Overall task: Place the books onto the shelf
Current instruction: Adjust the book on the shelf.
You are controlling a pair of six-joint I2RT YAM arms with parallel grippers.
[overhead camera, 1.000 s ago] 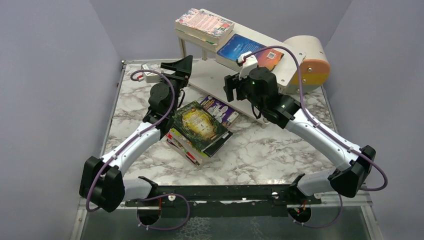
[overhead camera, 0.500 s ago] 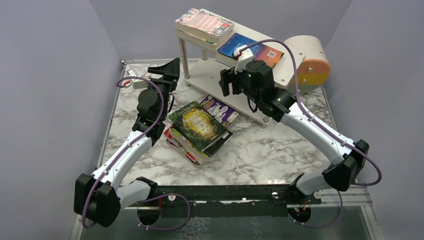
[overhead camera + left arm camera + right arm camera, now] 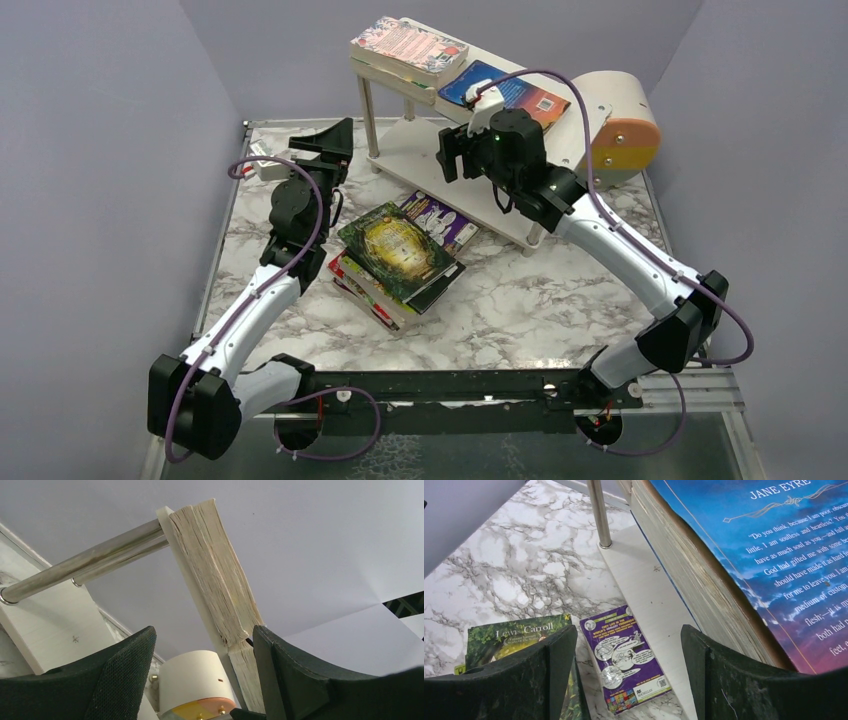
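The shelf (image 3: 415,158) stands at the back of the table. Its top board carries a stack with a pink-patterned cover (image 3: 408,45) and a blue book (image 3: 512,92). More books lie piled on the table, a green one (image 3: 396,250) on top and a purple one (image 3: 441,219) behind it. My left gripper (image 3: 328,143) is open and empty, left of the shelf's leg (image 3: 85,565), facing the page edges (image 3: 215,575). My right gripper (image 3: 624,680) is open and empty beside the blue book (image 3: 774,565), above the purple book (image 3: 626,657) and the green book (image 3: 509,635).
A round beige-and-orange box (image 3: 620,125) lies behind the shelf's right end, also in the left wrist view as a cylinder (image 3: 195,680). A small white camera (image 3: 268,165) sits on my left arm. Purple-grey walls close in the back and sides.
My left gripper has swung to the left, away from the shelf's leg. My right gripper has moved back and left along the shelf's front, still open.
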